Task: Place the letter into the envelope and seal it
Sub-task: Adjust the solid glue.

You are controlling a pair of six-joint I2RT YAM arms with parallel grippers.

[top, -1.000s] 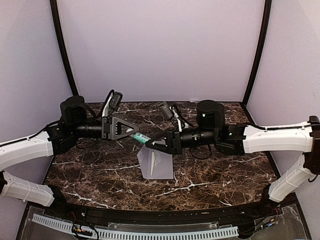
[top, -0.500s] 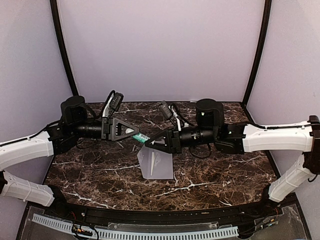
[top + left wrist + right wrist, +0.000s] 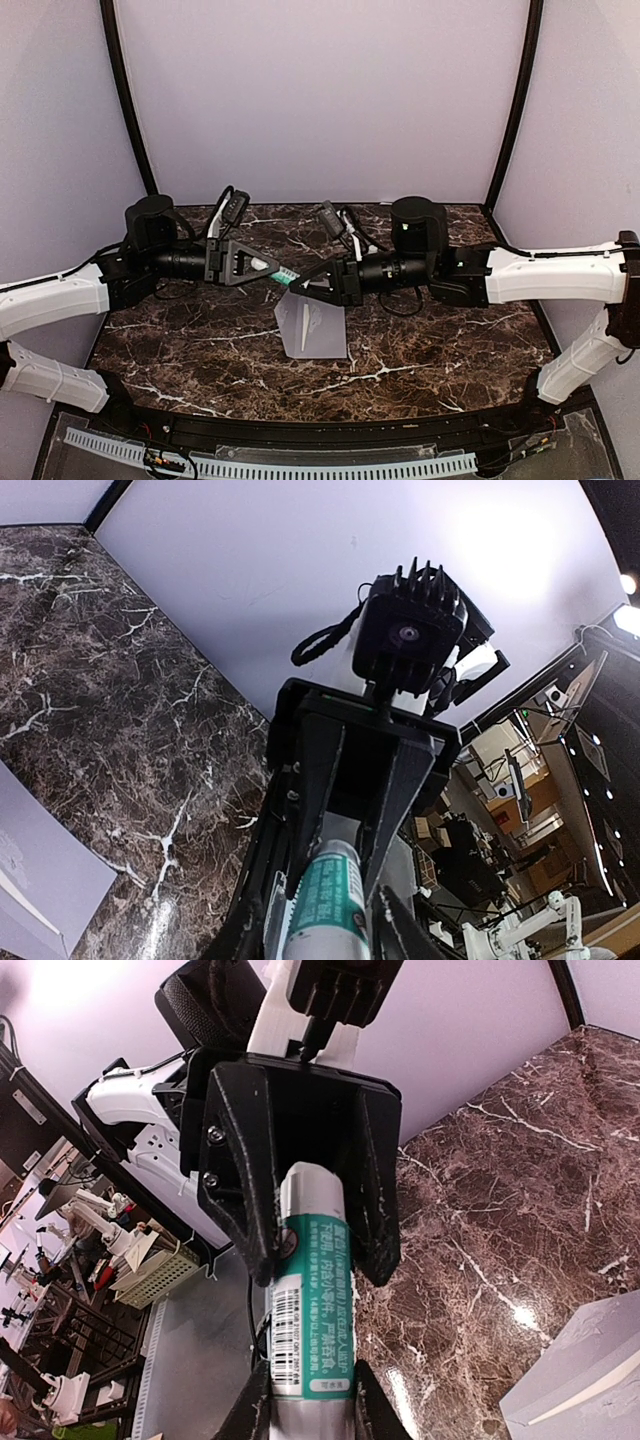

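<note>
A green-and-white glue stick [image 3: 283, 274] hangs in the air between both grippers above the marble table. My right gripper [image 3: 297, 286] is shut on its lower body [image 3: 310, 1300]. My left gripper [image 3: 270, 266] is closing its jaws round the stick's other end [image 3: 335, 895], where the white cap [image 3: 308, 1192] sits. The grey envelope [image 3: 312, 325] lies on the table below them, its corner showing in the left wrist view [image 3: 40, 880] and the right wrist view [image 3: 590, 1370]. The letter is out of view.
The marble table [image 3: 200, 340] is walled by pale purple panels [image 3: 320, 100] at the back and sides. Both arms reach in level from the left and right, meeting over the table's middle.
My left gripper has slid a little to the right and its jaws have narrowed around the glue stick's end. The right gripper has stayed put with the stick.
</note>
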